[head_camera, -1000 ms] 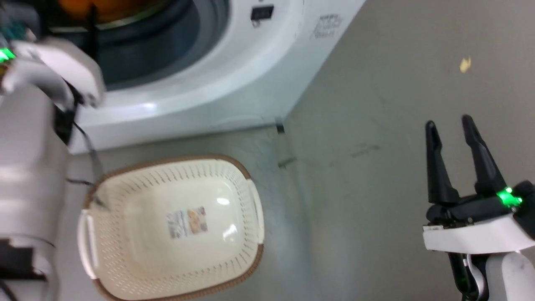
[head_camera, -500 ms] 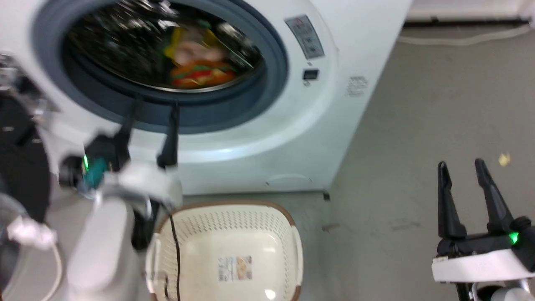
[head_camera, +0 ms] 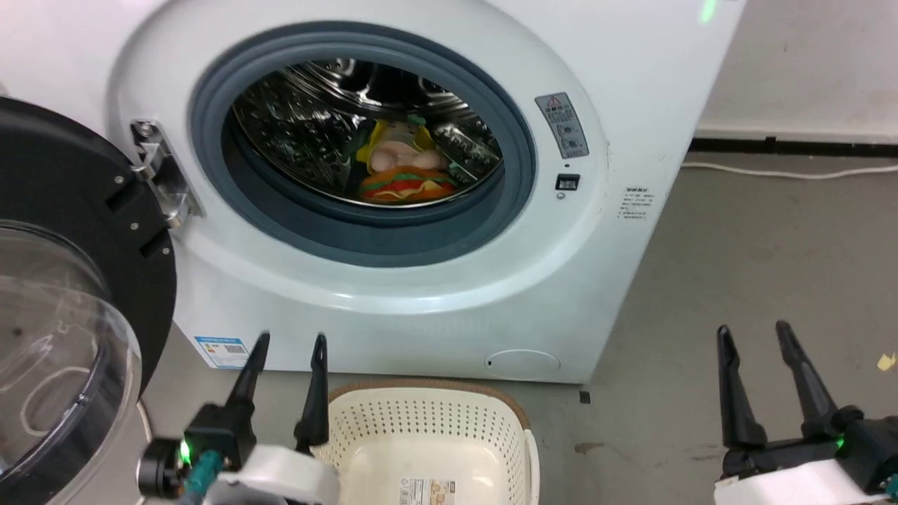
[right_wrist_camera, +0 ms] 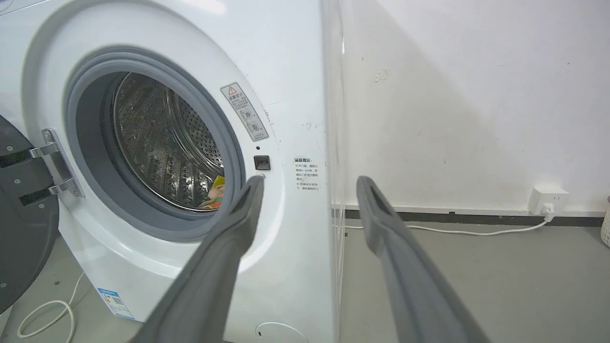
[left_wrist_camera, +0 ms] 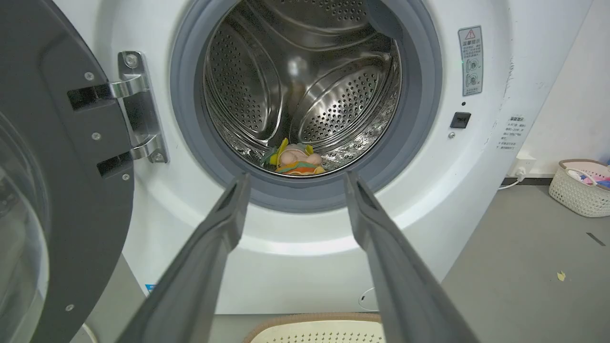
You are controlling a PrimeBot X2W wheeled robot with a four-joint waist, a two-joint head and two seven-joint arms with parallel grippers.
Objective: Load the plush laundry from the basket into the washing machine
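The plush laundry [head_camera: 401, 172] lies on the bottom of the steel drum of the washing machine [head_camera: 631, 84], pig figure over the hamburger; it also shows small in the drum [left_wrist_camera: 295, 161] and as a sliver [right_wrist_camera: 215, 194]. The black-framed domed door [head_camera: 63, 337] hangs swung out at the left. The cream basket [head_camera: 428, 435] stands on the floor before the washer, nothing in its visible part. My left gripper [head_camera: 289, 345] is open and holds nothing, raised and pointing at the washer's porthole. My right gripper [head_camera: 754, 334] is open with nothing between its fingers, over the floor at the lower right.
Grey floor [head_camera: 772, 252] runs right of the washer to a white wall with a socket [right_wrist_camera: 548, 197] and a white cable [right_wrist_camera: 457, 232]. A second cream basket [left_wrist_camera: 581, 186] with items stands far right. A white cord [right_wrist_camera: 45, 317] lies under the door.
The head camera has tilted up, so the washer's porthole is in full view and the basket sits at the bottom edge. My left gripper has drawn back from the porthole rim and risen a little.
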